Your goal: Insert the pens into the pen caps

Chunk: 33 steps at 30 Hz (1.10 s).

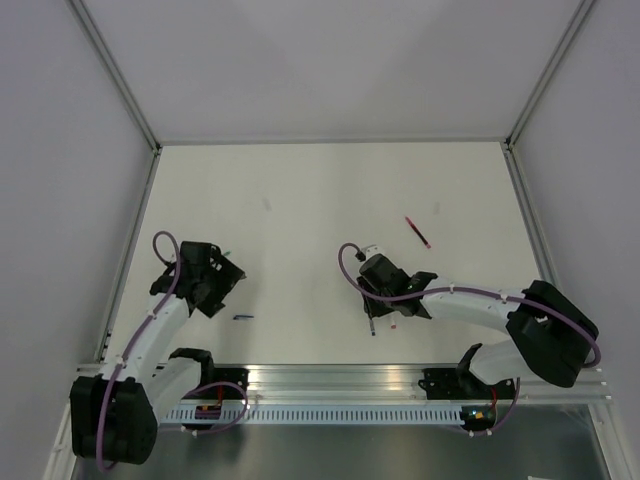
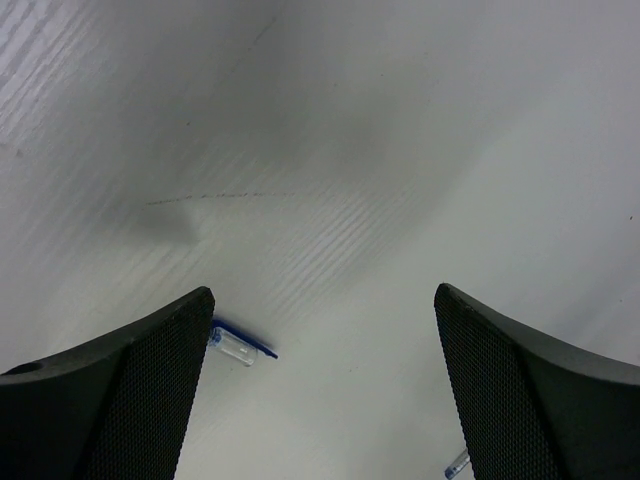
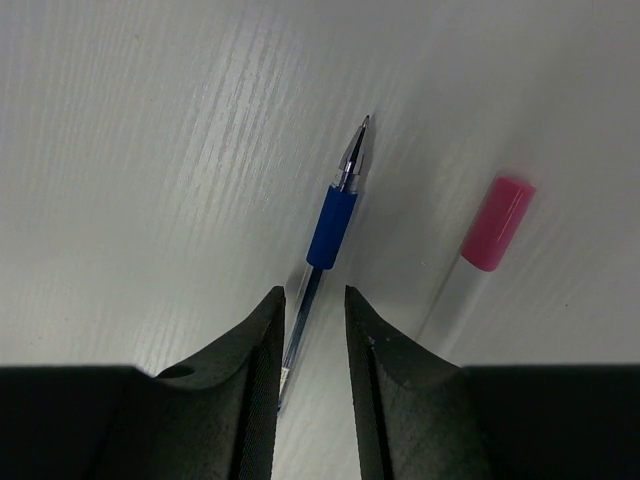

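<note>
Near the middle of the table's [image 1: 300, 190] near edge: closes the right gripper around the blue pen's clear barrel, not yet gripping it, jaws drawn in on either side, bare tip pointing away from the fingers. Pen still resting on the surface. Just beside it, the white pen [image 3: 497, 222] with its pink end, lying flat.

Towards the left edge: holds the left gripper [image 2: 322, 295] low with jaws spread wide and nothing between them, above the blue cap [image 2: 240, 345] lying just beside one finger, close to the near edge. Cannot make out the small clear piece [image 2: 457, 465] by the other finger.

Leaves the red pen [image 1: 418, 231] untouched, well apart, towards the right edge.

Appears to be the pick-up stage for the blue pair: pen about to be gripped, cap not yet taken. Calls next for centring and closing the left jaws on that tiny cap, then lining up pen tip and cap mouth between the two arms. Demands fine aim with so slim a pen.
</note>
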Each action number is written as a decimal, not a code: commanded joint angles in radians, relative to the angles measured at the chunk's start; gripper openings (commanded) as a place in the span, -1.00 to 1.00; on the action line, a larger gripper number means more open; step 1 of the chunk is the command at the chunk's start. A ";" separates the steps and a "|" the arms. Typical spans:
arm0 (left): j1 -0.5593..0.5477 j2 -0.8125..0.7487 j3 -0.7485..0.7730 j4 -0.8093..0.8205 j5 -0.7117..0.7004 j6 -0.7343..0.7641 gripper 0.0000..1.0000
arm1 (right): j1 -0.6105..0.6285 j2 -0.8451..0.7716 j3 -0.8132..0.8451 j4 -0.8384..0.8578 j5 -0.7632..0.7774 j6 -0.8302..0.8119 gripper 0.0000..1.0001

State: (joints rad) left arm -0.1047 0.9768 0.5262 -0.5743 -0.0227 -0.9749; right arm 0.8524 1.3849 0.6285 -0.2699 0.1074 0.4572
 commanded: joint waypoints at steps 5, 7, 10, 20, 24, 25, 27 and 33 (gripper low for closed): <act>0.003 -0.102 0.072 -0.248 -0.160 -0.205 0.92 | 0.059 0.072 0.008 0.020 0.090 0.073 -0.31; 0.003 -0.112 0.078 -0.291 -0.177 -0.223 0.93 | 0.079 0.106 0.026 -0.006 0.136 0.089 -0.37; 0.005 -0.107 0.072 -0.315 -0.160 -0.243 0.93 | 0.100 0.141 0.036 -0.029 0.175 0.120 -0.46; 0.003 -0.075 -0.026 -0.340 -0.036 -0.406 0.81 | 0.103 0.198 -0.030 0.066 0.140 0.110 -1.00; 0.002 -0.061 -0.090 -0.318 0.003 -0.456 0.63 | 0.103 0.168 -0.047 0.086 0.130 0.103 -1.00; 0.002 -0.056 -0.095 -0.318 -0.011 -0.473 0.62 | 0.103 0.152 -0.049 0.087 0.130 0.100 -1.00; 0.002 -0.024 -0.101 -0.312 -0.017 -0.493 0.58 | 0.103 0.140 -0.049 0.087 0.127 0.089 -1.00; 0.000 0.092 -0.074 -0.280 -0.033 -0.521 0.49 | 0.103 0.108 -0.073 0.126 0.112 0.071 -1.00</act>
State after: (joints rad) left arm -0.1024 1.0134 0.4629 -0.8963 -0.0708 -1.4117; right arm 0.9554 1.4563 0.6174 -0.1181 0.2859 0.5343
